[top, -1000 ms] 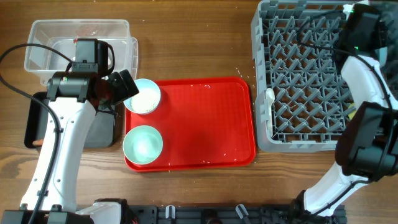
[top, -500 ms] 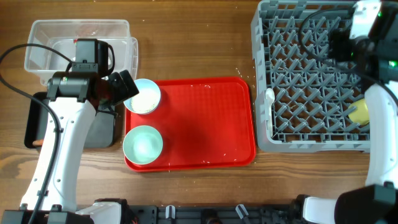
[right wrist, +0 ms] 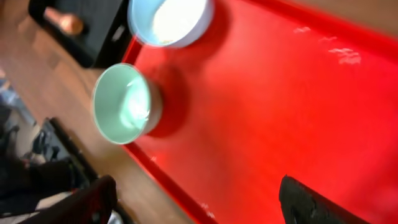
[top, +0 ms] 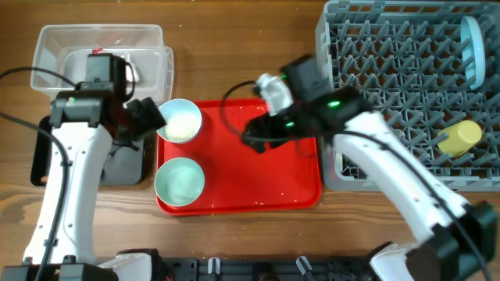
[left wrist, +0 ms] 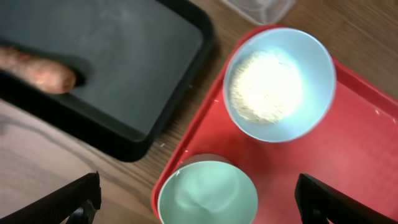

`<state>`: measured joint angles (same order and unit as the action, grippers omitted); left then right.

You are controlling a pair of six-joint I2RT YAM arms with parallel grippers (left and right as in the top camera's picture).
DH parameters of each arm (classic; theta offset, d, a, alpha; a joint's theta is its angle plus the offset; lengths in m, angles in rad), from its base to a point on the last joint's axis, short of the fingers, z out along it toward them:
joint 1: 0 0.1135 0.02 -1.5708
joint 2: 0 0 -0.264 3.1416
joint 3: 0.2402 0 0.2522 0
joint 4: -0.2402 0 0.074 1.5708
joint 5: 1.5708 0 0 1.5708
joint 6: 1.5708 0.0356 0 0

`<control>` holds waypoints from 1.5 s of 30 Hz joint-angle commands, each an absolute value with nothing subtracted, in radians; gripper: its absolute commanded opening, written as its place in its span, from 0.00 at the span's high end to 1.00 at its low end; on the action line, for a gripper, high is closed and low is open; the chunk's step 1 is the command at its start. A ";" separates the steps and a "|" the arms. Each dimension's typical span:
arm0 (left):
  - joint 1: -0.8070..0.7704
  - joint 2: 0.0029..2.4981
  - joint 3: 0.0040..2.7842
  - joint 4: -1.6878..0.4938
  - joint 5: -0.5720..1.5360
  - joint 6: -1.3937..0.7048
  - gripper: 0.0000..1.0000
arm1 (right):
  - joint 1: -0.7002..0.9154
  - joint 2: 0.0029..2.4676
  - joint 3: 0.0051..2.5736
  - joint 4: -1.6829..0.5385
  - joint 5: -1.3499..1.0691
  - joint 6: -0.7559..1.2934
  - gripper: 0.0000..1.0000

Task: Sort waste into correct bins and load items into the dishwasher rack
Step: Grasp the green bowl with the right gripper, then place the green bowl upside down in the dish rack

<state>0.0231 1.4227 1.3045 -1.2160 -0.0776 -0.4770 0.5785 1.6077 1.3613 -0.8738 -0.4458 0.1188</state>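
A whitish-blue bowl [top: 180, 121] holding white rice [left wrist: 265, 86] and an empty mint green bowl [top: 180, 181] sit on the left side of the red tray [top: 266, 183]. My left gripper [top: 148, 117] is open and empty, just left of the rice bowl; in the left wrist view its fingers [left wrist: 205, 202] straddle the mint bowl [left wrist: 208, 193]. My right gripper [top: 251, 136] is open and empty over the tray's middle. The carrot-like piece [left wrist: 37, 65] lies in the black tray [left wrist: 124, 56]. The grey rack [top: 391, 94] holds the upright blue plate [top: 471, 39] and yellow cup [top: 459, 136]. The spoon and wrapper are hidden.
The clear tub [top: 101, 47] stands at the back left, behind the black tray [top: 43, 160], which my left arm partly covers. The right arm reaches from the rack's front left corner across the red tray. Rice grains are scattered on the tray.
My right arm swung from above the rack at the far right to over the red tray, uncovering the plate and cup in the rack. My left gripper shifted slightly left.
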 commanded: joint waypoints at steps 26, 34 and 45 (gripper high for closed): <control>0.268 1.406 1.308 -1.246 -0.080 -0.532 0.00 | 0.714 1.822 1.378 -0.754 0.035 0.453 0.96; 0.268 1.406 1.308 -1.246 -0.080 -0.532 0.00 | 0.434 1.496 1.378 -0.650 0.730 -0.007 0.96; 0.268 1.406 1.308 -1.242 -0.080 -0.532 0.00 | 0.046 1.668 1.377 -0.119 1.000 -0.574 0.96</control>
